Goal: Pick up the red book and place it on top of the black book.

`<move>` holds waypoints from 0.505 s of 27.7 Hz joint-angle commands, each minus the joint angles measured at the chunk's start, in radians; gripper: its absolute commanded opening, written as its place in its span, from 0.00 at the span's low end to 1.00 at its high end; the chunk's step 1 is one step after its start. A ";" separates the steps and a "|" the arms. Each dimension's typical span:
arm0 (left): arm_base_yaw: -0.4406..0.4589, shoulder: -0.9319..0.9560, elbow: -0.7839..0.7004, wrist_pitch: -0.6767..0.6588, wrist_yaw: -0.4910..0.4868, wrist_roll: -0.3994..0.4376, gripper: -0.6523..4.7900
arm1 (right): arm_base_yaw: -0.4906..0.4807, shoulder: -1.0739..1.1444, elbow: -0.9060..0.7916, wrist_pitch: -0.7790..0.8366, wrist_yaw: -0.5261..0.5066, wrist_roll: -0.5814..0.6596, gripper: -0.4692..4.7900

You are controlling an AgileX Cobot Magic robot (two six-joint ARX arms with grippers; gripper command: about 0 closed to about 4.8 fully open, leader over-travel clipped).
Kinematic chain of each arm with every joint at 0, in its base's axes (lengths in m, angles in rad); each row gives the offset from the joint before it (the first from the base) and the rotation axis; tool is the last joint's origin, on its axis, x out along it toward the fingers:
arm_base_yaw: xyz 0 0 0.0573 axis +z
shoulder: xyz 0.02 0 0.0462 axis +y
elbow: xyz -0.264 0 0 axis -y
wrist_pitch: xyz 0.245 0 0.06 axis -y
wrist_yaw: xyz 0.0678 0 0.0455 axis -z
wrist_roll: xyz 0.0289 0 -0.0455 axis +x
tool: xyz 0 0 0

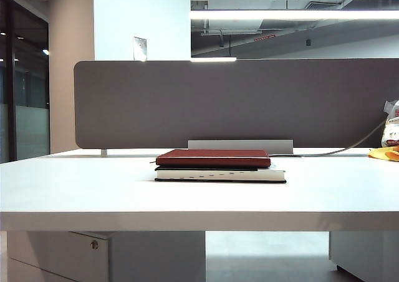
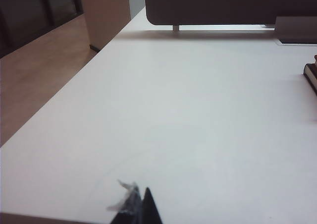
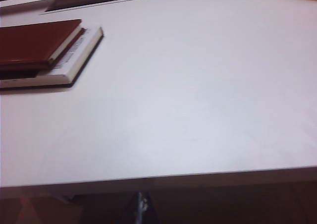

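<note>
Maroon-covered red book [image 1: 213,157] lies flat on top of the black book [image 1: 220,175], mid-table [image 1: 75,188], before the grey partition [image 1: 187,101]. Left gripper [image 2: 141,204] and right gripper [image 3: 142,206], both closed and empty, hang above the near table edge, well apart from the books.

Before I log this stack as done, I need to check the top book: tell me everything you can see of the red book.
The thin dark-red hardcover book has a smooth, leather-like cover and pale page edges, seen in the right wrist view. It is closed and lies flat on the thicker black-covered book with white page edges, near the middle of the white table. It covers most of the lower book, leaving a strip bare along one side. Nothing else touches it; no fingers are near it.
</note>
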 commanded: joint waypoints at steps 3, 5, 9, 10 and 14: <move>0.000 0.000 0.000 0.013 0.003 0.000 0.11 | 0.009 0.000 0.004 0.004 -0.034 0.002 0.08; 0.000 0.000 0.000 0.013 0.004 0.000 0.11 | 0.020 0.000 0.004 0.004 -0.034 0.002 0.08; 0.000 0.000 0.000 0.013 0.004 0.000 0.11 | 0.054 -0.001 0.004 0.004 -0.034 0.003 0.08; 0.000 0.000 0.000 0.013 0.003 0.000 0.11 | 0.068 -0.001 0.004 0.004 -0.034 0.003 0.08; 0.000 0.000 0.000 0.013 0.004 0.000 0.11 | 0.144 -0.008 0.004 0.005 -0.029 0.001 0.08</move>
